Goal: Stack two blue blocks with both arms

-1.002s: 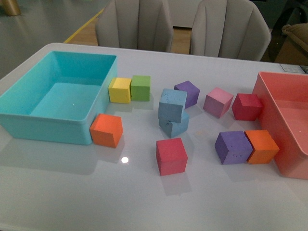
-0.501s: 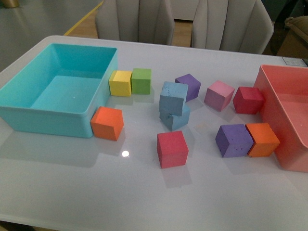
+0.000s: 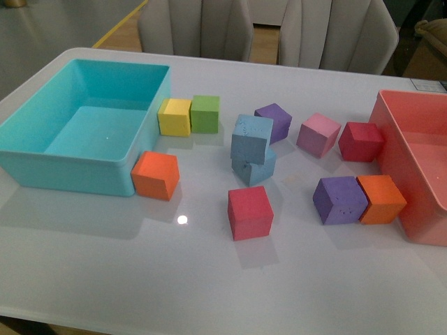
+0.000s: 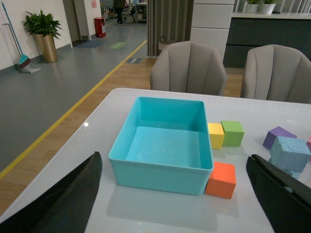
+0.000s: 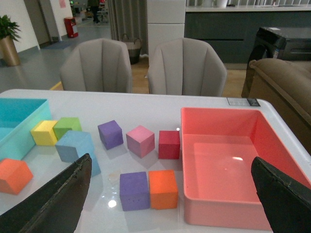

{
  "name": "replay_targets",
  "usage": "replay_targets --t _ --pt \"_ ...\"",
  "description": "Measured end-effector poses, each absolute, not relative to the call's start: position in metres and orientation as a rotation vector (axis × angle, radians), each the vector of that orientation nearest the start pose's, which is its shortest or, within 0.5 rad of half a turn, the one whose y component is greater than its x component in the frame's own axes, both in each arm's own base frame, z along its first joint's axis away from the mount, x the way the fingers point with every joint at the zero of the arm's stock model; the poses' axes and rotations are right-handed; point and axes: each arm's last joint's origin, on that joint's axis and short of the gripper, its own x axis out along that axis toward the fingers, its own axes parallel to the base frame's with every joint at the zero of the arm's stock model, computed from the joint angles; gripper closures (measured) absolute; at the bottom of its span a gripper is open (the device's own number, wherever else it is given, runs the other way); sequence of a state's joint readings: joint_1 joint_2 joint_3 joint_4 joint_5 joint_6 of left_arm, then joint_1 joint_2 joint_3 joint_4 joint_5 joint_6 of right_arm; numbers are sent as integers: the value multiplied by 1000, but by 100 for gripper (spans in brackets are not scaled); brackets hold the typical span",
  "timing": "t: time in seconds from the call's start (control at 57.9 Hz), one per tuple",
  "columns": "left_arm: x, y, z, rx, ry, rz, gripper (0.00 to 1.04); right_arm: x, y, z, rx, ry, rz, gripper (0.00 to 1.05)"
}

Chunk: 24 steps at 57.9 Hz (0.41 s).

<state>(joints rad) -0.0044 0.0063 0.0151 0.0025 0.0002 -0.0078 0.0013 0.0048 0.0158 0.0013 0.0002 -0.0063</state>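
From the front, the two pale dusty-blue foam cubes point(image 3: 251, 148) sit stacked and skewed just right of the large turquoise plastic bin point(image 3: 42, 164), as half a second ago, though the whole scene now lies slightly higher in frame; no writing is legible. In the left wrist view, the left gripper point(image 4: 179, 194) is spread wide and empty, its black fingers point(image 4: 60, 204) flanking the bin above bare tabletop. In the right wrist view, the right gripper point(image 5: 172, 204) is likewise wide and empty, the stack beyond the bin's edge.
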Motion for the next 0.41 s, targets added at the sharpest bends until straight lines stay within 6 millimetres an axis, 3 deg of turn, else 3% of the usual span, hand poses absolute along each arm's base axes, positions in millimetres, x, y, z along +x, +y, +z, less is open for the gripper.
replay_targets --t 0.035,0.415 --pt "97 0 168 -6 -11 -5 7 97 0 169 -6 -12 1 9" --pt "97 0 168 -6 -11 -5 9 97 0 169 -6 -12 1 9"
